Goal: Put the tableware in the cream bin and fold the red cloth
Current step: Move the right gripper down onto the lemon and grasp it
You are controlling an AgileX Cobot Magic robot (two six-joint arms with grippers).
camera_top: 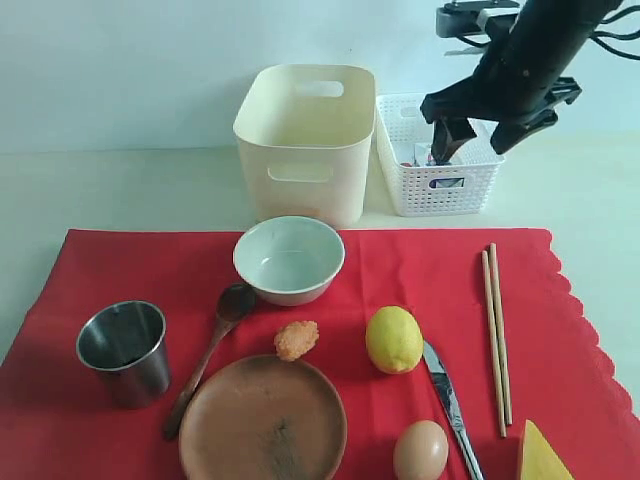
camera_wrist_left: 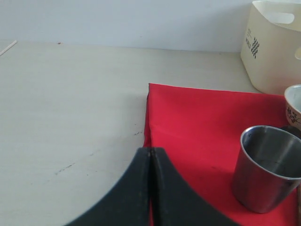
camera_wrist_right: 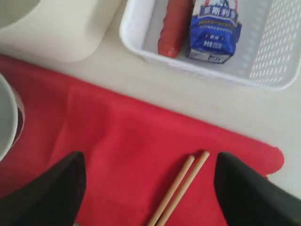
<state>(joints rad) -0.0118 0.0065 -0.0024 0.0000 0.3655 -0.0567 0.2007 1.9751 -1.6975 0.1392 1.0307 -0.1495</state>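
The red cloth (camera_top: 400,270) lies flat on the table. On it stand a pale bowl (camera_top: 289,258), a steel cup (camera_top: 123,350), a dark wooden spoon (camera_top: 205,360) and a brown plate (camera_top: 263,420). The cream bin (camera_top: 305,140) stands behind the cloth. My right gripper (camera_top: 485,135) hangs high in front of the white basket (camera_top: 440,185). In the right wrist view the right gripper (camera_wrist_right: 149,162) is open and empty above the cloth's far edge (camera_wrist_right: 117,136) and the chopsticks (camera_wrist_right: 181,188). My left gripper (camera_wrist_left: 150,150) is shut and empty over the cloth's left corner (camera_wrist_left: 197,117), near the cup (camera_wrist_left: 268,169).
A lemon (camera_top: 393,339), an egg (camera_top: 420,450), a knife (camera_top: 448,400), a pair of chopsticks (camera_top: 497,330), a cheese wedge (camera_top: 545,455) and an orange lump (camera_top: 296,340) also lie on the cloth. The basket (camera_wrist_right: 141,52) holds a milk carton (camera_wrist_right: 212,33) and a reddish stick (camera_wrist_right: 173,26).
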